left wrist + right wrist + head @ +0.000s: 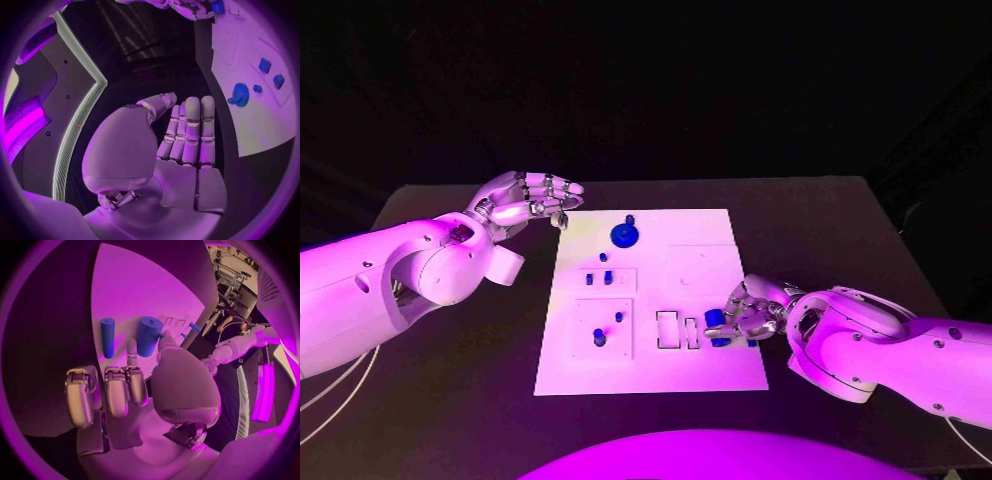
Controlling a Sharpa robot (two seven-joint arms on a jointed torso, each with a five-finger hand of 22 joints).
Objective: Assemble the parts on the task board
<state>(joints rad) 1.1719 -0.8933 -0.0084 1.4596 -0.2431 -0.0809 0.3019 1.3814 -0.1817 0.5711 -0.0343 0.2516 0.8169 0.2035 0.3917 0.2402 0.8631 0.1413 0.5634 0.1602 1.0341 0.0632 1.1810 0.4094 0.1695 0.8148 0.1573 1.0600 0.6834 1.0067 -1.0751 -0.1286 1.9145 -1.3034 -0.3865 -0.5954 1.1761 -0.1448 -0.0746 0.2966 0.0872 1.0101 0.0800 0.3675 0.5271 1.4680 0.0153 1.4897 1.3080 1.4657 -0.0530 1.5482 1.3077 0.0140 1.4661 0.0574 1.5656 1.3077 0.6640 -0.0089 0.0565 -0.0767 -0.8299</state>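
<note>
As I look down from the head view, my right hand (pixel 750 312) curls at the task board (pixel 653 370) near four o'clock, fingers touching a blue cylinder (pixel 717 327); my left hand (pixel 524 200) hovers empty, loosely curled, at ten o'clock. Left wrist view: fingers straight, pressed together. Right wrist view: the cylinder (pixel 149 336) lies flat, long axis along the fingers; whether it is pinched I cannot tell. It looks light, rigid, slippery; I'd grip mid-barrel.

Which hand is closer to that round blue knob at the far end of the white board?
Left. The left hand hovers just beside the knob, off the board's far corner; the right hand is at the near end.
</note>
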